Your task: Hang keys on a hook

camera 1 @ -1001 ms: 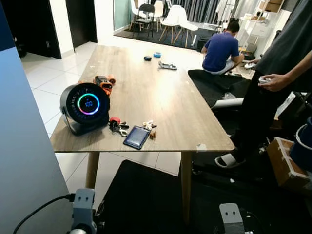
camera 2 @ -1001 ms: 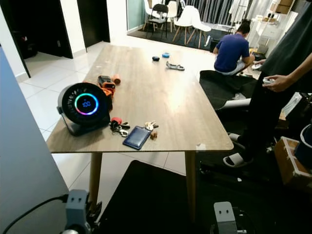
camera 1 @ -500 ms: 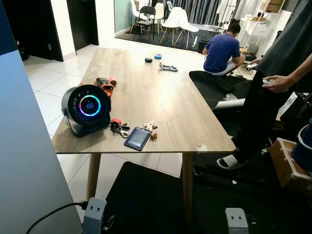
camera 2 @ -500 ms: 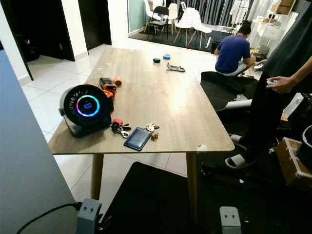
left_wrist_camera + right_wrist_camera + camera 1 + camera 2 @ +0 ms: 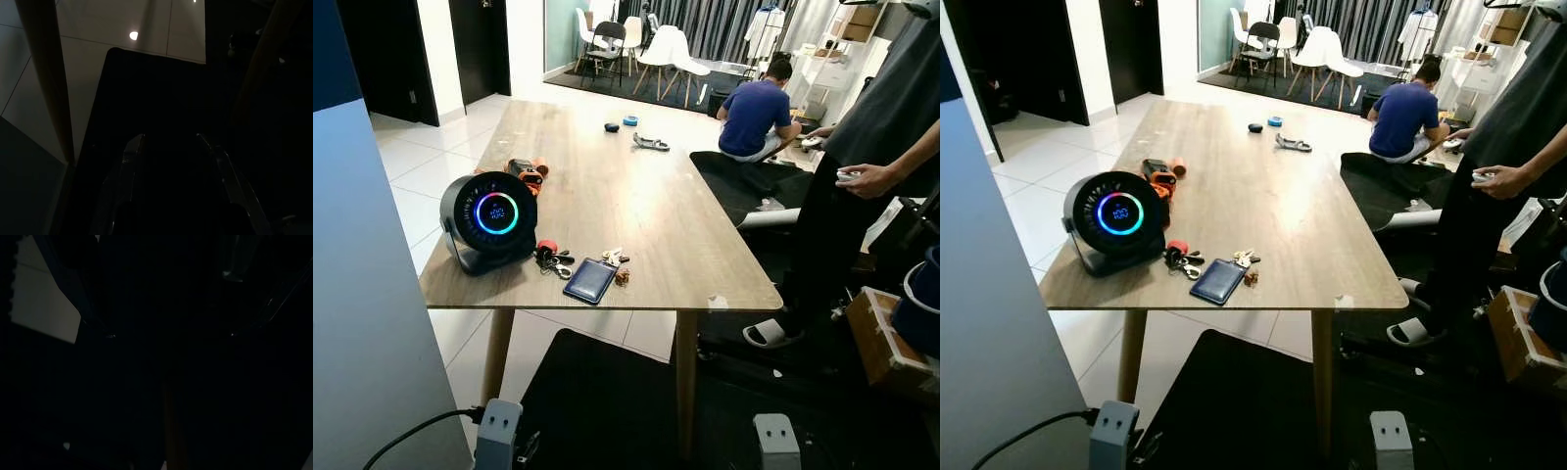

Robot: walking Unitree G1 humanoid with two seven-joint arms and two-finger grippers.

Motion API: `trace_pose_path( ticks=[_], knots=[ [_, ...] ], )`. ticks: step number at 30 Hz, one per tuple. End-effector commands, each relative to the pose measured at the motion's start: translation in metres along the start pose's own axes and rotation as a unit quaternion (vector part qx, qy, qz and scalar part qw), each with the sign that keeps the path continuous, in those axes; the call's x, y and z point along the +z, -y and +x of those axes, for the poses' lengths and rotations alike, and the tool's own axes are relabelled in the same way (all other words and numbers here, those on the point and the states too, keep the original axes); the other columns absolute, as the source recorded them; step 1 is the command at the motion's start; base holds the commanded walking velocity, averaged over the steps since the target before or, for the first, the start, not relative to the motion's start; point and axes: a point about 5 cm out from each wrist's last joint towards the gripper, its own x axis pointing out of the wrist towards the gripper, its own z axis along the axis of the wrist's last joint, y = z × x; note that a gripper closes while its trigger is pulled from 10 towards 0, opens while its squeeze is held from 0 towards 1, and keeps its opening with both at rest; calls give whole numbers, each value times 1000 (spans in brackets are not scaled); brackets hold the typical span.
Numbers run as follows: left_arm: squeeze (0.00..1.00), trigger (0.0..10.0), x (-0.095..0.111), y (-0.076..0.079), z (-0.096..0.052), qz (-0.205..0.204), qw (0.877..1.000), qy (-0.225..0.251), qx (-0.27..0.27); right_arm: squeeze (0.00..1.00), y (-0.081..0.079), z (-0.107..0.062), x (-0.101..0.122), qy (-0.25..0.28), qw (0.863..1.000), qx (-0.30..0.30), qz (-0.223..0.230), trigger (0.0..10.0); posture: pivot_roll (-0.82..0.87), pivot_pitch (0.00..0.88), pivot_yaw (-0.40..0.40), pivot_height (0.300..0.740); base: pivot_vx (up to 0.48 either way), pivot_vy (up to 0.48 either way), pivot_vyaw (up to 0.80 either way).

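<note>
Keys (image 5: pixel 551 257) lying near front edge of worktop (image 5: pixel 636 196), between fan (image 5: pixel 489 220) and wallet (image 5: pixel 590 280). Left gripper (image 5: pixel 171 147) low over floor mat (image 5: pixel 161 88), jaws parted, empty. Right jaws: cannot tell.

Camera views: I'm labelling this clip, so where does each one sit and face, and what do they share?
Left eye, right eye: head, looking forward and down at the wooden table with keys, wallet and fan; both wrists show low.
Left wrist: looks along the open left claw at a black mat and tiled floor.
Right wrist: very dark; little can be made out.
Shared: the eyes show one scene.
</note>
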Motion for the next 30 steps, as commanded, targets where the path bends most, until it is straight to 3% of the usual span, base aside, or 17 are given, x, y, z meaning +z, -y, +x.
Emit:
trace_pose_path(
  ticks=[1, 8, 13, 20, 30],
  knots=[
    [0, 10000, -2, 4, 0, -5, 1000, -1, -1, 0, 8, 0, 1, -4, 1000, -5, -4, 10000, 62, 15, -131, 740, 0, 0, 0],
    [0, 10000, 2, 6, 3, 14, 1000, 0, -25, 0, 6, 1, 3, 1, 1000, -10, 6, 10000, 65, 17, -91, 740, 0, 0, 0],
    [0, 10000, 11, 0, 8, 38, 998, 0, -48, 0, -7, -4, -11, -5, 999, -14, 36, 10000, 79, 29, -14, 740, 0, 0, 0],
    [0, 10000, 15, -2, 10, 22, 999, 7, -32, 0, -12, -8, -23, -14, 999, -16, 47, 10000, 81, 35, -14, 740, 0, 0, 0],
    [0, 10000, 8, 1, 6, 5, 1000, 6, -20, 0, -12, -5, -16, -10, 1000, -8, 28, 10000, 89, 39, -45, 740, 0, 0, 0]
  ],
)
